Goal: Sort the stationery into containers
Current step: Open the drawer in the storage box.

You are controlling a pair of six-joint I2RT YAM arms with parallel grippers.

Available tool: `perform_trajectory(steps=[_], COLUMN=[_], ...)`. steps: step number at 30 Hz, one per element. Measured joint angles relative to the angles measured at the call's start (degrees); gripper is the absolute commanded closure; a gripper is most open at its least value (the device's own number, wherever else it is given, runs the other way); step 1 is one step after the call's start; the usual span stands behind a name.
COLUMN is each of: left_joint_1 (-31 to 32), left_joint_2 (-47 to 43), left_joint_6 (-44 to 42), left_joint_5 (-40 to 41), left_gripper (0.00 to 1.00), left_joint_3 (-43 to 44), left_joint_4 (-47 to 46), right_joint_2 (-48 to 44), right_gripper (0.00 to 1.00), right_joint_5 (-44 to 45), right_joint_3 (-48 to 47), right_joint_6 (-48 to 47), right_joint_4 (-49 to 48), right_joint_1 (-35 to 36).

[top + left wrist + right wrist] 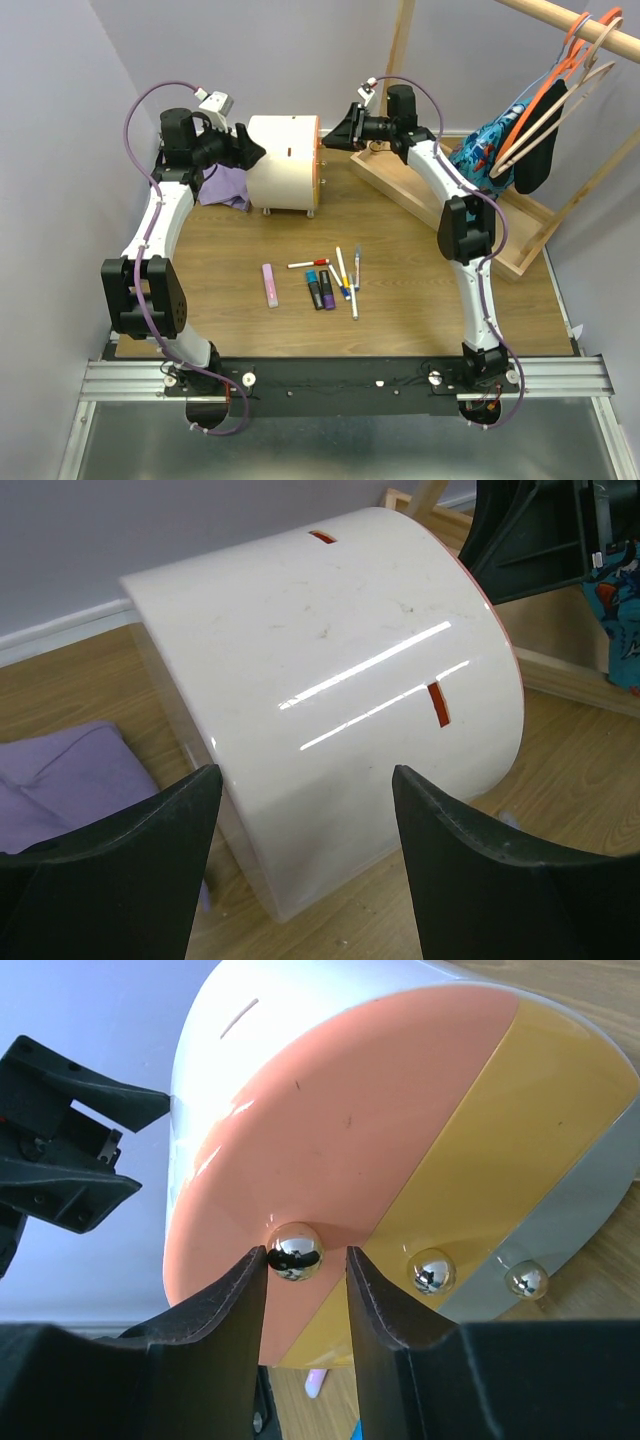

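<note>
Right gripper [307, 1257] parted astride knob [295, 1250], drawer's [350, 1110] 6 o'clock, sliver of gap; left gripper [305, 775] open at chest's [330, 660] 9 o'clock; other drawers [500, 1160] cropped.

No legible text, label, brand or no. in any view. Chest [330, 680] shell: glossy cream, small red-brown slots, scuffs. Drawer fronts [340, 1130]: unmarked orange, yellow, grey. Pens [343, 270] & markers [320, 290] on surface [420, 300]: any print too small to read. Patterned fabric [482, 150] on rack: no letters discernible.
</note>
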State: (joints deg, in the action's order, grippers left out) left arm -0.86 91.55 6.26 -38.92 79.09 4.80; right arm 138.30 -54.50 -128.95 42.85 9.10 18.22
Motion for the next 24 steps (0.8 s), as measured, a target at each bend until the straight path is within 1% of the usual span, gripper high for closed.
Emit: perform_trajectory(steps=[4,15,18,19,22,24], left_joint_1=[0.28,0.52,0.50,0.52,0.52,0.52], left_joint_2=[0.00,0.00,0.00,0.00,0.00,0.00], left_joint_6=[-0.83,-2.16,-2.40,-2.43,-2.62,-2.71], left_joint_5=[0.79,1.90,2.25,2.29,2.47,2.56], left_gripper=[0.22,0.22,0.22,0.22,0.22,0.22], left_joint_3=[0.00,0.00,0.00,0.00,0.00,0.00], left_joint_4=[0.35,1.42,1.44,1.49,1.55,1.57], right_joint_2=[0.35,0.79,0.87,0.90,0.90,0.92], right_gripper=[0.61,0.60,0.67,0.72,0.78,0.79], right_joint_5=[-0.11,-0.74,-0.79,-0.81,-0.83,-0.87], right_joint_3=[0.02,0.00,0.00,0.00,0.00,0.04], right_joint_6=[0.81,2.49,2.69,2.84,2.78,2.80], right_joint_4=[-0.63,-2.71,-3.13,-3.21,-3.43,-3.41], right_joint_1=[-0.02,0.22,0.35,0.48,0.66,0.59])
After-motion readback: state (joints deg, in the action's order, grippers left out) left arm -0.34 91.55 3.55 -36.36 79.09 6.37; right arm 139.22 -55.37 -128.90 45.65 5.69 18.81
